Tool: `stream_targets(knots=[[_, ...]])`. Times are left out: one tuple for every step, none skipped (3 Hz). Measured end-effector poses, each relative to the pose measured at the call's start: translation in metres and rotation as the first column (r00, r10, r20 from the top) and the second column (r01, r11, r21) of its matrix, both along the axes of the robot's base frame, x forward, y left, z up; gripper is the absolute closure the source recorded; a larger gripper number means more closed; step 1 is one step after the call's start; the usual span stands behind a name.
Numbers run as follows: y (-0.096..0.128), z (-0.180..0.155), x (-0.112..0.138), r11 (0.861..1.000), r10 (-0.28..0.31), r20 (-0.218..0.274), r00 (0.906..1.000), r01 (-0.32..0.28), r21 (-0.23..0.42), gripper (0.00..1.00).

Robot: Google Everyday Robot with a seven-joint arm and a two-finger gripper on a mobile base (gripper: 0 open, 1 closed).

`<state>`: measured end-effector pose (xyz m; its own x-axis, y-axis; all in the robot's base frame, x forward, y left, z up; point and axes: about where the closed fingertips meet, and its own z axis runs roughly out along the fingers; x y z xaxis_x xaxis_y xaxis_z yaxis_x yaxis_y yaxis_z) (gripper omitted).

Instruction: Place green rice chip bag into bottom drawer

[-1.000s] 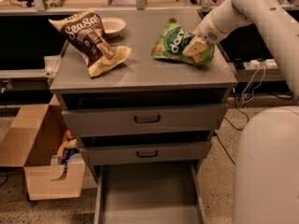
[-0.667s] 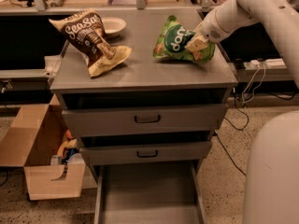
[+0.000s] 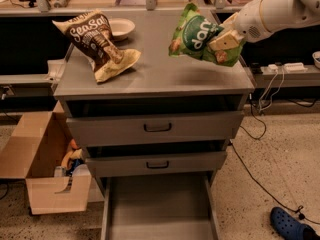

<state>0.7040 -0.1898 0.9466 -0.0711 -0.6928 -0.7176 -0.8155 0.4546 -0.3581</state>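
White arm reaches in from the upper right of the counter (image 3: 150,79), forearm angled down and left. Gripper (image 3: 225,40) sits above the counter's right rear corner. Jaws are clamped on the right side of the green rice chip bag (image 3: 192,34); 1 tan finger lies across its face. Bag hangs tilted, clear of the counter surface. Its white lettering looks like "pop", upside down. Bottom drawer (image 3: 157,209) stands pulled out below the counter, under 2 upper drawers (image 3: 157,127). Brown bag (image 3: 97,41) on the counter's left reads "Sea Salt". White bowl (image 3: 121,28) sits just behind it.
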Motion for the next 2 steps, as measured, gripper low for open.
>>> stream_targets(knots=[[0.000, 0.000, 0.000, 1.000, 0.000, 0.000, 1.0000, 0.000, 0.000, 1.00], [0.000, -0.011, -0.020, 0.996, 0.084, -0.062, 0.9946, -0.083, 0.011, 1.00]])
